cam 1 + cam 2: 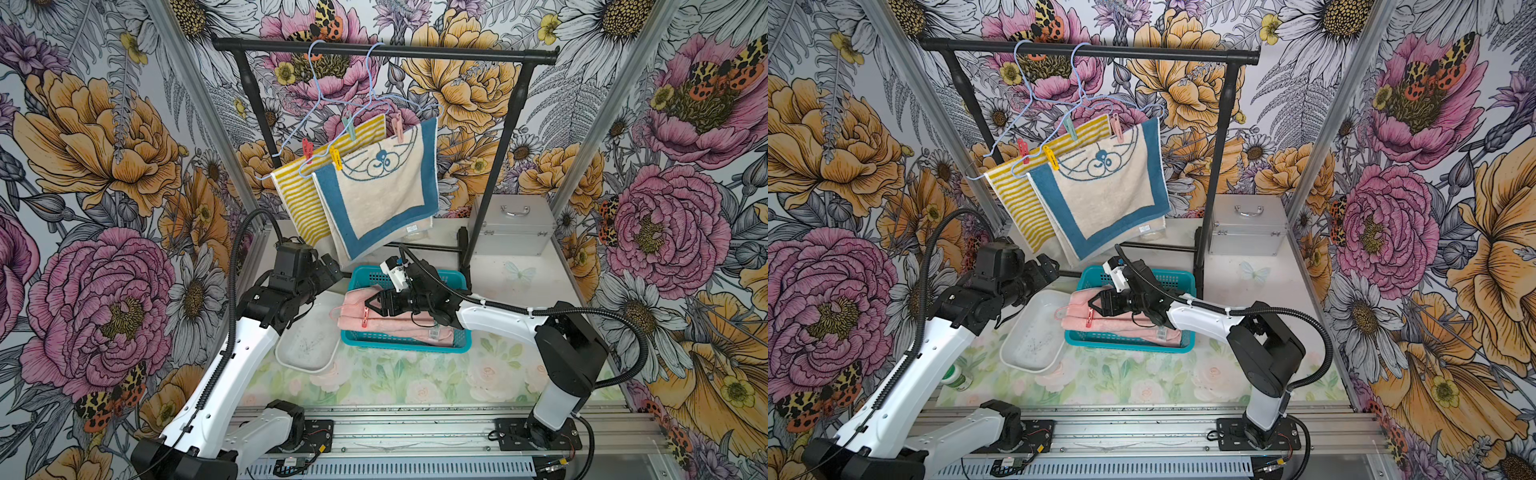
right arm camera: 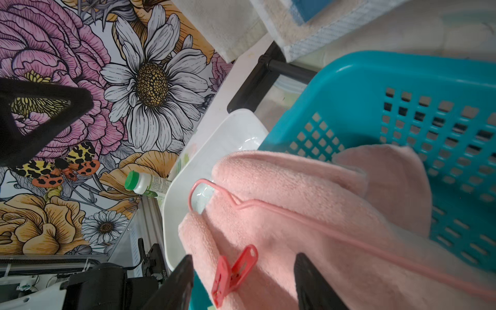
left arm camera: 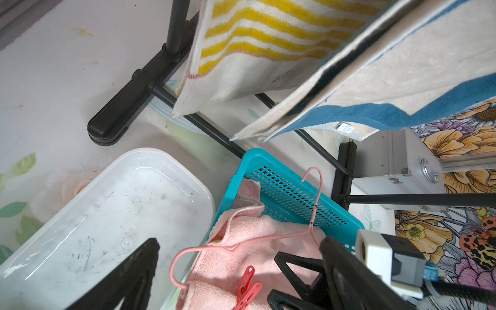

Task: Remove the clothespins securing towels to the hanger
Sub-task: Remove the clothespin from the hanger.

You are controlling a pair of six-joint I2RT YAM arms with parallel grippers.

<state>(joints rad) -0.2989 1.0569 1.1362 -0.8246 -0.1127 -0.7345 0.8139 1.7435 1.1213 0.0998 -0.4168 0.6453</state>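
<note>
On the black rack, two blue wire hangers hold a yellow-striped towel [image 1: 299, 195] and a cream, blue-bordered towel [image 1: 386, 187]. Red [image 1: 307, 148], mint green [image 1: 350, 124], yellow [image 1: 336, 158] and pale pink [image 1: 398, 126] clothespins clip them. A pale pink towel [image 1: 353, 322] on a pink hanger [image 3: 204, 249] lies in the teal basket [image 1: 365, 274], with a red clothespin [image 2: 233, 273] clipped on. My right gripper [image 2: 244, 265] is open, its fingers either side of that pin without touching it. Wide open, my left gripper [image 3: 239, 241] hovers over the white tray's back end, holding nothing.
A white tray [image 1: 307, 345] lies left of the basket. A silver case [image 1: 511, 224] stands at the back right beside the rack's post. A green-capped bottle [image 1: 957, 378] lies near the left arm. The rack's black foot bars [image 3: 120, 112] run behind the basket.
</note>
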